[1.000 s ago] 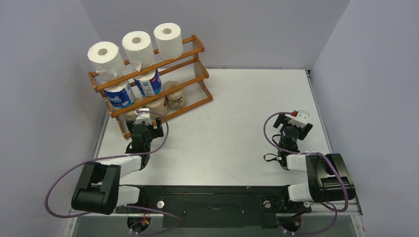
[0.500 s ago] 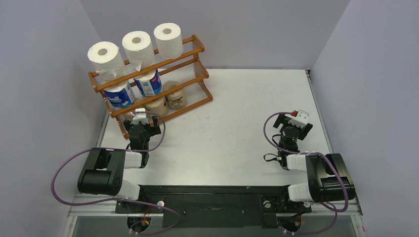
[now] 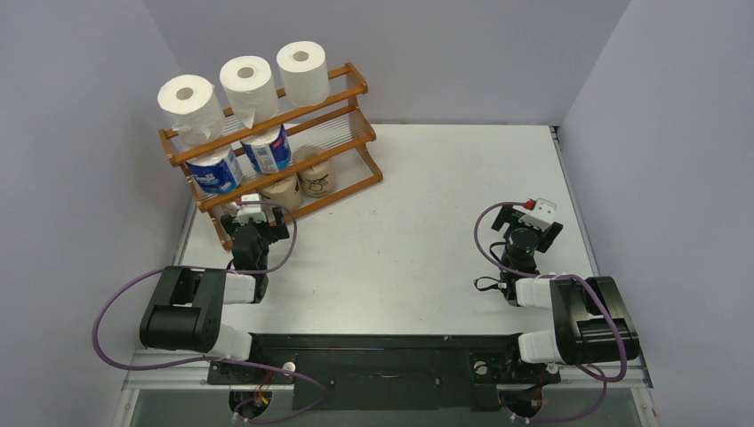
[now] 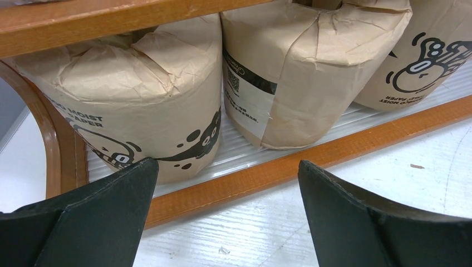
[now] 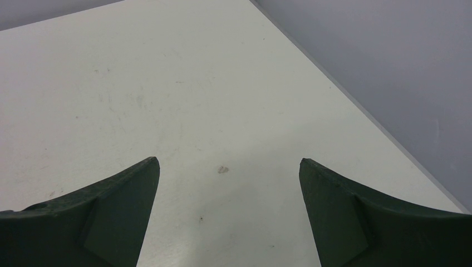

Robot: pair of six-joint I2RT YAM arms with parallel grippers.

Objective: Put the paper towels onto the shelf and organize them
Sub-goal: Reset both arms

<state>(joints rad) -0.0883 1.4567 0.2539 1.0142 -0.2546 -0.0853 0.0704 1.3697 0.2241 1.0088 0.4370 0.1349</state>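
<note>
The shelf (image 3: 356, 78) stands at the back left. Three white paper towels (image 3: 250, 82) sit on its top tier. Two blue-and-white rolls (image 3: 214, 171) sit on the middle tier. Brown-wrapped rolls (image 3: 314, 173) sit on the bottom tier. My left gripper (image 3: 255, 216) is open and empty, low on the table just in front of the bottom tier's left end. In the left wrist view three brown rolls (image 4: 139, 100) stand upright behind the bottom rail (image 4: 345, 147), with the left gripper (image 4: 225, 163) spread wide before them. My right gripper (image 3: 526, 218) is open and empty over bare table (image 5: 229, 161).
Grey walls close in the table at the left, back and right. The shelf's left side panel (image 4: 53, 144) curves down beside my left finger. The white table (image 3: 427, 213) stretches between the two arms.
The left arm has shifted a little and its gripper has edged toward the shelf's bottom tier. In the last half second it barely moved. The right arm has not moved.
</note>
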